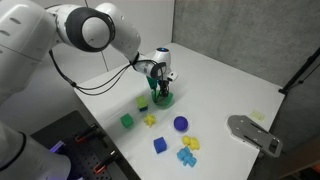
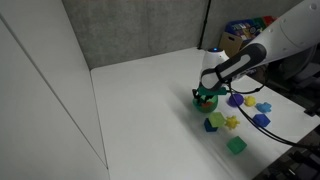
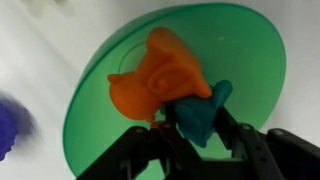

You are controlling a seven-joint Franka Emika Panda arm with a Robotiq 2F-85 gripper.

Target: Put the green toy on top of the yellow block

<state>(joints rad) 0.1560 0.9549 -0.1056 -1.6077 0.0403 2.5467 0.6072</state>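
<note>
In the wrist view my gripper [image 3: 195, 130] is closing on the green toy [image 3: 200, 112], a dark teal-green chunky piece. The toy is down inside a round light-green bowl [image 3: 240, 60] and touches an orange toy [image 3: 160, 75] lying in the bowl. In both exterior views the gripper [image 1: 160, 88] [image 2: 207, 92] reaches down into the bowl [image 1: 163, 100] [image 2: 203, 100]. A small yellow piece [image 2: 211, 104] shows at the bowl's edge; I cannot tell whether it is the yellow block. The wrist view shows no yellow block.
On the white table near the bowl lie a bright green cube [image 1: 127, 120], a flat yellow star piece [image 1: 149, 120], a blue cube [image 1: 159, 145], a round dark blue piece [image 1: 181, 124] and pale yellow pieces [image 1: 190, 143]. A small dark piece [image 1: 143, 103] stands beside the bowl. A grey device [image 1: 252, 133] lies at one side.
</note>
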